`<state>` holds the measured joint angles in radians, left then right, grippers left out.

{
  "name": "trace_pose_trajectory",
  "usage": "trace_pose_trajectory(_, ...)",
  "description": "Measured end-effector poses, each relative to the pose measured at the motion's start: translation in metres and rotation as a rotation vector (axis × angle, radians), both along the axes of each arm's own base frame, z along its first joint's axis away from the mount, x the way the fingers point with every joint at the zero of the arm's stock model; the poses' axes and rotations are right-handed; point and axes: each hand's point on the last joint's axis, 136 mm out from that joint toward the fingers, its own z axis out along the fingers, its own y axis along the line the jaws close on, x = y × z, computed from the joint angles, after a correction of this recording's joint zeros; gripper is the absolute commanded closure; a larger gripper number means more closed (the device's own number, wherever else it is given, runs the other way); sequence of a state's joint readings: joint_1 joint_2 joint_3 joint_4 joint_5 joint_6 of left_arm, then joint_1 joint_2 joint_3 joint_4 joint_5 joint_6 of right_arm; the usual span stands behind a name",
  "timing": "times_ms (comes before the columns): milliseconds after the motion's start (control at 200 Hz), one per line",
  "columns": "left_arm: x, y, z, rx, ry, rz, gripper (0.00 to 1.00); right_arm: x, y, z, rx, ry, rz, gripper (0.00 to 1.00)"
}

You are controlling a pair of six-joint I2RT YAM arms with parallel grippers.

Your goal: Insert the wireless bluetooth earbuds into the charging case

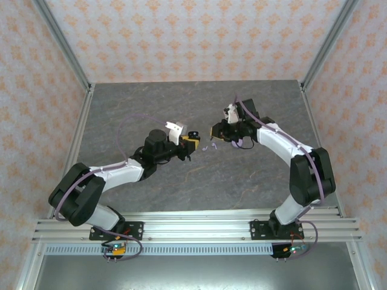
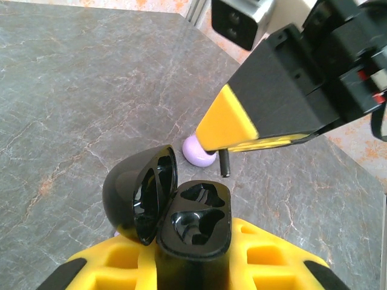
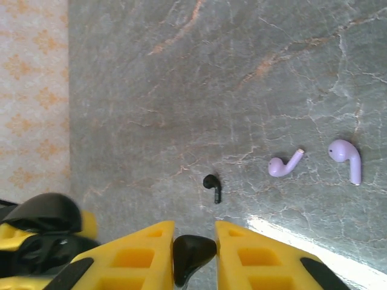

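Grey marbled table (image 1: 181, 103) — walls (image 1: 199, 36) papered pale with orange motifs.

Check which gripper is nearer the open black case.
Left. The left gripper holds the case between its fingers. The right gripper hangs just beyond the case, apart from it, pinching a black earbud.

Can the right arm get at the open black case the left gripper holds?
Probably yes. The glossy black charging case has its lid open and both sockets bare; the right gripper, shut on a small black earbud, hangs close with nothing between.
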<state>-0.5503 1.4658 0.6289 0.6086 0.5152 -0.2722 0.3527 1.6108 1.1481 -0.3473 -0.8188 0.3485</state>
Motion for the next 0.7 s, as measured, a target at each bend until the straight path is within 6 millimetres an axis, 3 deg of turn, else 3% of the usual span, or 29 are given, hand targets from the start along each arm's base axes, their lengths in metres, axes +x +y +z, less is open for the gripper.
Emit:
trace_pose_trajectory(265, -0.005, -0.006, -0.003, 0.000, -0.003, -0.049, 0.91, -0.004, 0.005, 0.022, 0.038, -0.044, 0.014, 0.78)
trace_pose_trajectory(460, -0.010, -0.010, -0.004, 0.003, -0.010, -0.092, 0.91, -0.008, 0.019, 0.036, 0.042, -0.087, 0.055, 0.78)
trace_pose_trajectory(701, -0.011, -0.013, -0.005, 0.009, -0.010, -0.117, 0.90, -0.012, 0.031, 0.043, 0.014, -0.126, 0.080, 0.78)
